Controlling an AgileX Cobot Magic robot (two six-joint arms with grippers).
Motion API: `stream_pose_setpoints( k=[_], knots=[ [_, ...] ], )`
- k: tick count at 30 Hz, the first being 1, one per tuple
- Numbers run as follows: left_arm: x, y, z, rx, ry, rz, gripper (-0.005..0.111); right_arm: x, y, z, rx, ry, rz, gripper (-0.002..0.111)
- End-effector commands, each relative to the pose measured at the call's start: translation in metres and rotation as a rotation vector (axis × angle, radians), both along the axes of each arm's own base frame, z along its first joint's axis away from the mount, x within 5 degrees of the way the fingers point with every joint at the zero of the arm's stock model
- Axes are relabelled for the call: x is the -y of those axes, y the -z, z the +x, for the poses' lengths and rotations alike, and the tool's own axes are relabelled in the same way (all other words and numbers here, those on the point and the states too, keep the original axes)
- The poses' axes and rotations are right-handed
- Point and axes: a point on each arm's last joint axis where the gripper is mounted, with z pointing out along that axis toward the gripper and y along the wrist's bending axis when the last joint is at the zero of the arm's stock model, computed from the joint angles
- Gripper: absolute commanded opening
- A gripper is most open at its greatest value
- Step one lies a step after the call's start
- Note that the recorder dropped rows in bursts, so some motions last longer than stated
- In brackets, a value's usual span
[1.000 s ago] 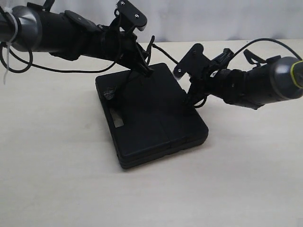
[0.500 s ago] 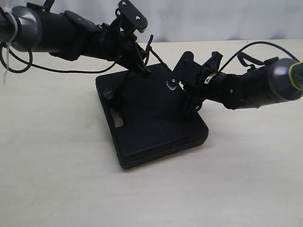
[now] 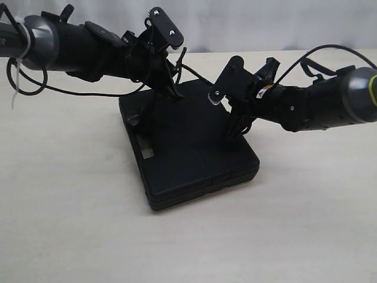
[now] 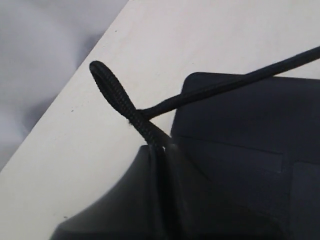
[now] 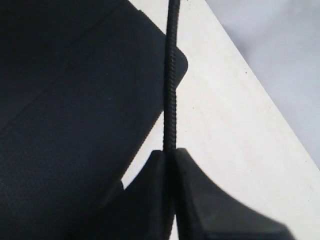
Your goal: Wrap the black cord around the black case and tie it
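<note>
The black case (image 3: 188, 147) lies flat on the table, its handle slot (image 3: 145, 152) toward the left. My left gripper (image 3: 174, 92) hovers over the case's far edge, shut on the black cord (image 3: 197, 75). In the left wrist view the cord's doubled loop (image 4: 107, 82) sticks out past the closed left gripper (image 4: 159, 148), and one strand (image 4: 240, 82) runs across the case (image 4: 240, 165). My right gripper (image 3: 235, 127) is over the case's right part, shut on the cord. From the right gripper (image 5: 170, 152) the cord (image 5: 171, 75) runs taut, straight past the case corner (image 5: 65, 100).
The light wooden table (image 3: 70, 206) spreads on all sides of the case. A pale wall or cloth (image 3: 265, 23) closes off the far edge. The robot's glossy cables (image 3: 23, 82) hang from the left arm, and another (image 3: 321, 50) arches over the right arm.
My right gripper has barely moved over the case's right part, keeping the cord. The left gripper has shifted a little toward the far edge.
</note>
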Motion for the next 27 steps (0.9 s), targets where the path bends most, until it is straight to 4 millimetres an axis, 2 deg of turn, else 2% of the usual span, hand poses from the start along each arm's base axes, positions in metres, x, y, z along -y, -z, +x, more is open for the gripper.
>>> stream_pose_setpoints(
  k=[1, 4, 9, 17, 24, 27],
  knots=[
    [-0.005, 0.000, 0.005, 0.016, -0.049, 0.000, 0.000, 0.000, 0.000, -0.003, -0.018, -0.021, -0.014, 0.004],
    [0.004, -0.003, 0.000, -0.032, 0.023, -0.047, 0.000, 0.000, -0.001, -0.002, -0.019, -0.010, 0.003, 0.004],
    [0.025, -0.012, -0.015, -0.123, 0.277, -0.122, 0.000, -0.001, -0.002, -0.002, -0.013, -0.013, 0.007, 0.004],
    [0.028, -0.012, -0.021, -0.151, 0.365, -0.129, 0.000, -0.001, -0.003, -0.001, -0.003, -0.001, 0.023, 0.004],
    [0.037, -0.014, -0.044, -0.232, 0.632, -0.173, 0.000, -0.001, -0.004, 0.000, 0.011, 0.012, 0.043, 0.004],
    [0.038, -0.015, -0.046, -0.243, 0.651, -0.186, 0.000, -0.001, -0.004, 0.000, 0.011, 0.012, 0.043, 0.004]
  ],
)
